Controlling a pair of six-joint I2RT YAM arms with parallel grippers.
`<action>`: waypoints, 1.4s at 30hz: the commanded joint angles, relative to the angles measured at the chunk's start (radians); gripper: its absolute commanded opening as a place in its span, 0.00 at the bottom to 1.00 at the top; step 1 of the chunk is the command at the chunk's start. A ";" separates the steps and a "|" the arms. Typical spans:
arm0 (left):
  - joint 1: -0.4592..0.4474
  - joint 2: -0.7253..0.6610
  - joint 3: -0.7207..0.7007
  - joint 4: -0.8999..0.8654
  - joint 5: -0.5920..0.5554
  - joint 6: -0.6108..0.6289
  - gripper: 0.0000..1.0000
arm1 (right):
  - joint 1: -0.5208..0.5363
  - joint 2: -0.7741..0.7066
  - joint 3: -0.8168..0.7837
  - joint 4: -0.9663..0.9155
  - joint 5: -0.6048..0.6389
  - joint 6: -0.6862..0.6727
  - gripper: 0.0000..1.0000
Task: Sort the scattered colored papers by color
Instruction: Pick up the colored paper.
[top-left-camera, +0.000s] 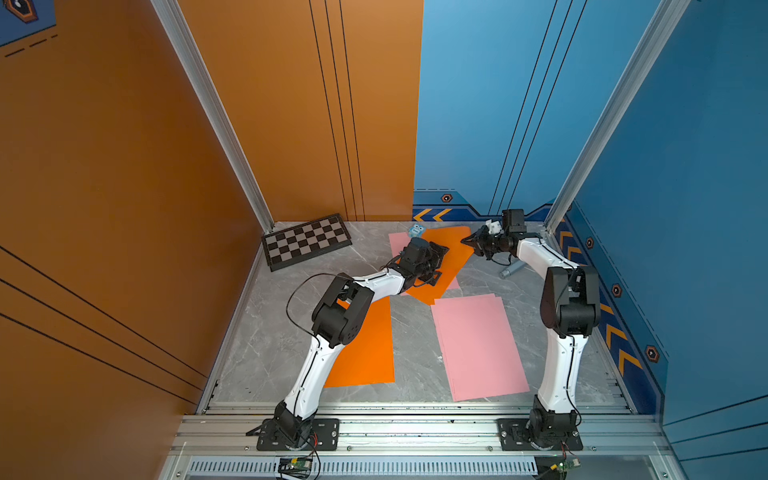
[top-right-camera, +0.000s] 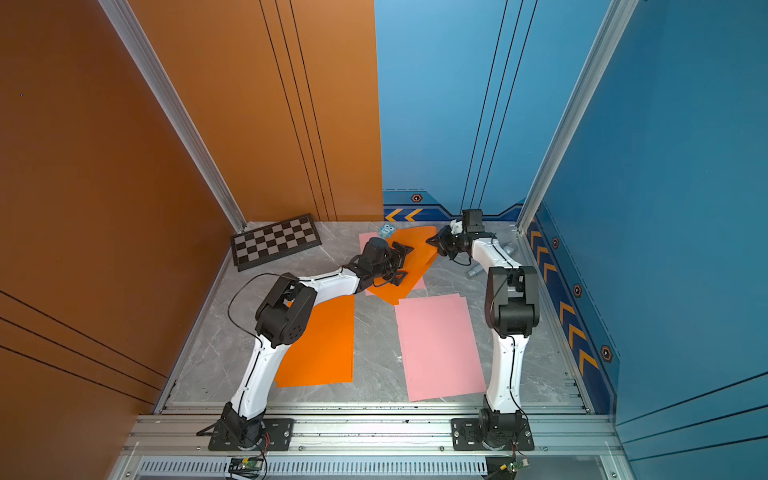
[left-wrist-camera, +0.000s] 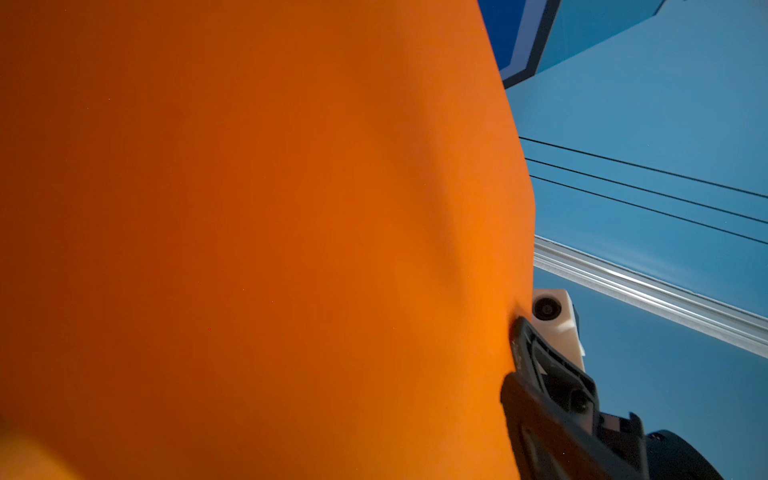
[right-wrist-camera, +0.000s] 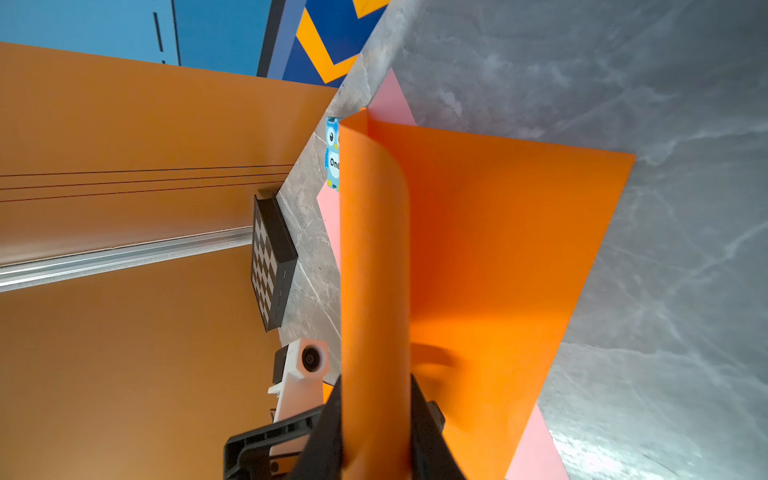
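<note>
Touches edge of bright orange thin paper sheet (top-left-camera: 455, 258) with right gripper (top-left-camera: 468, 240); holds left gripper (top-left-camera: 440, 266), jaws spread, over same sheet.

Chessboard (top-left-camera: 306, 241) left of papers (top-left-camera: 478, 345)

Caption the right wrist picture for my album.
Right gripper pinches the curled edge of an orange sheet lying over a pink sheet.
</note>
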 joint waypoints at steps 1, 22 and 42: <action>0.007 -0.026 -0.052 0.044 -0.060 -0.006 0.80 | -0.012 -0.057 -0.047 0.021 0.005 -0.004 0.23; 0.052 -0.079 -0.024 -0.014 0.002 0.170 0.00 | -0.080 -0.147 -0.189 -0.033 0.058 -0.105 0.58; 0.085 -0.104 0.616 -1.055 0.491 1.273 0.00 | -0.118 -0.318 -0.295 0.058 -0.029 -0.144 0.90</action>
